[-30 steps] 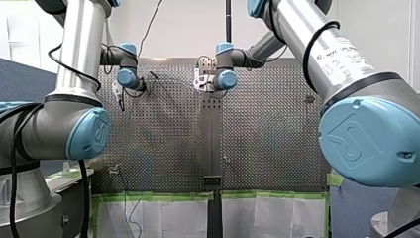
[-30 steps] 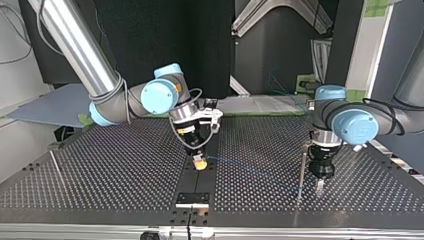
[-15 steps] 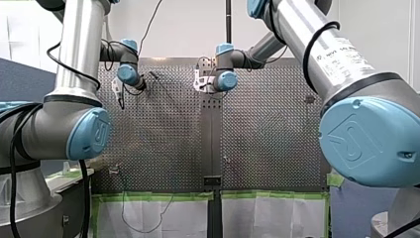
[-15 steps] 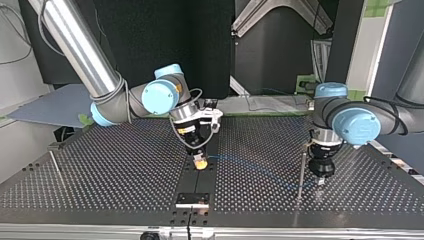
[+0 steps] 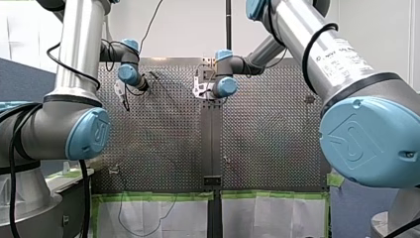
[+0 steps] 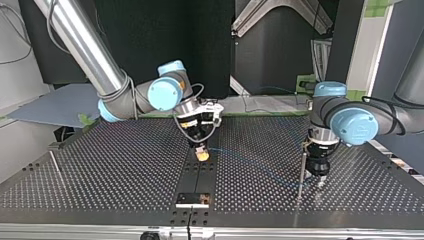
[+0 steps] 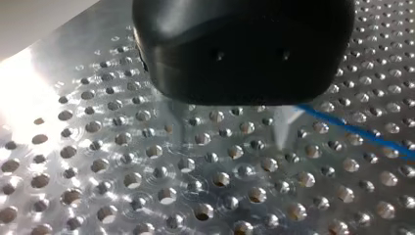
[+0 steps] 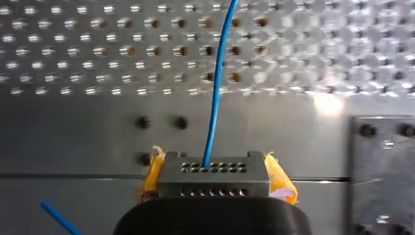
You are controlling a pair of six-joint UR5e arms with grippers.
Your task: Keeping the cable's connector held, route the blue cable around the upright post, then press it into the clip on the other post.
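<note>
My right gripper (image 8: 214, 169) is shut on the grey connector (image 8: 214, 180), a yellow pad on each side. The blue cable (image 8: 215, 88) leaves the connector and runs ahead over the perforated table. In the top view it trails from my right gripper (image 6: 202, 155) to the foot of the upright post (image 6: 301, 172). My left gripper (image 6: 319, 179) hangs just beside that post. In the left wrist view its metal fingers (image 7: 286, 128) stand open with nothing between them (image 7: 230, 137); the cable (image 7: 357, 134) lies outside one finger. A second thin post (image 6: 55, 165) stands at the top view's left.
A smooth metal strip (image 6: 200, 175) runs down the table's middle, with a small black plate (image 6: 192, 199) near its edge closest to the top camera. Green tape and white sheets (image 5: 163, 213) cover the table's front in the front view. Both arms' big elbows (image 5: 366, 139) fill that view's sides.
My left gripper has opened, let go of the cable and risen a little beside the post. My right gripper has carried the connector slightly away from the top camera.
</note>
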